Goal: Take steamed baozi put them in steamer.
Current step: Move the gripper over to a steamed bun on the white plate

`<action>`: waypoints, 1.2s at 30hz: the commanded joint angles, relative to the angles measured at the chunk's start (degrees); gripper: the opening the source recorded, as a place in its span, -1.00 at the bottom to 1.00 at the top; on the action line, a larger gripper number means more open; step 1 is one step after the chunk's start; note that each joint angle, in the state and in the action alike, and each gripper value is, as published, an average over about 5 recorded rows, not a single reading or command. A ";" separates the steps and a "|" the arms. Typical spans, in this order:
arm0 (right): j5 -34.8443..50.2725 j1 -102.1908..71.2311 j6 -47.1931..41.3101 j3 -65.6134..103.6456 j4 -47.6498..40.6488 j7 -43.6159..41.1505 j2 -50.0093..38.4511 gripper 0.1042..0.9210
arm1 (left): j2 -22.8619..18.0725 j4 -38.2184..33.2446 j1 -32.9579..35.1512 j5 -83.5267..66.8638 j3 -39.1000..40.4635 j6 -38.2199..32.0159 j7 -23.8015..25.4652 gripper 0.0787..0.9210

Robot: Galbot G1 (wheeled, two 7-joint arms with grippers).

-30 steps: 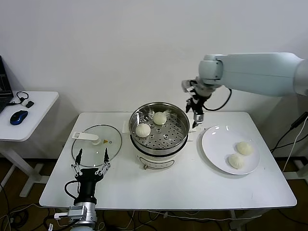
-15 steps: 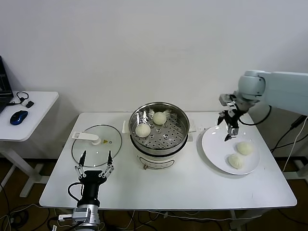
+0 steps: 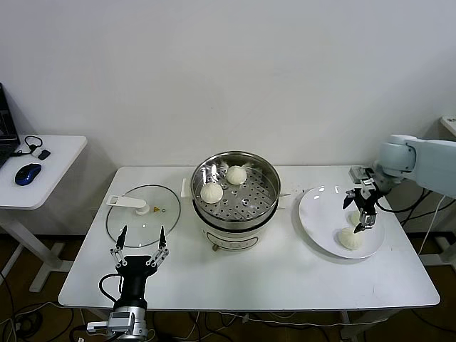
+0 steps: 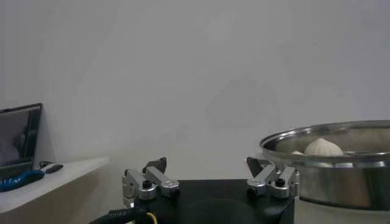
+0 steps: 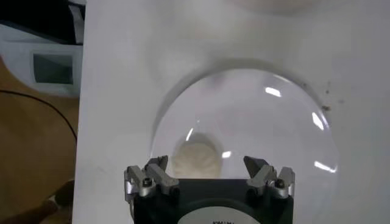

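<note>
Reaching over plate (image 3: 317,224), right gripper (image 3: 363,214) jaws spread above baozi (image 3: 350,239), left gripper (image 3: 137,251) spread, parked

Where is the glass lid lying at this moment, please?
In the head view, the glass lid lies flat on the table's left half, beside the steamer and just beyond the left end effector.

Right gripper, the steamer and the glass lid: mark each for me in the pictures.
right gripper (image 3: 363,220): head view, midway between its open fingertips, above the plate.
steamer (image 3: 268,177): head view, on its steel rim.
glass lid (image 3: 135,225): head view, on the bare glass.
</note>
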 commanded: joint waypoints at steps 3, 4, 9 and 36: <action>-4.29 -10.92 1.70 6.29 -3.75 0.21 -2.11 0.76 | -2.80 -0.16 0.22 0.51 -0.13 -0.11 0.04 0.77; -4.65 -11.77 1.82 7.05 -4.18 0.25 -2.07 0.76 | -2.80 -0.17 0.23 0.49 -0.20 -0.11 0.05 0.77; -5.50 -14.64 2.31 10.03 -6.32 0.55 -1.58 0.76 | -2.80 -0.08 0.23 0.36 -0.65 -0.15 0.08 0.77; -7.84 -18.83 4.32 15.21 -12.86 -0.26 1.39 0.76 | -2.80 0.59 0.06 0.53 -0.87 -0.43 -0.01 0.77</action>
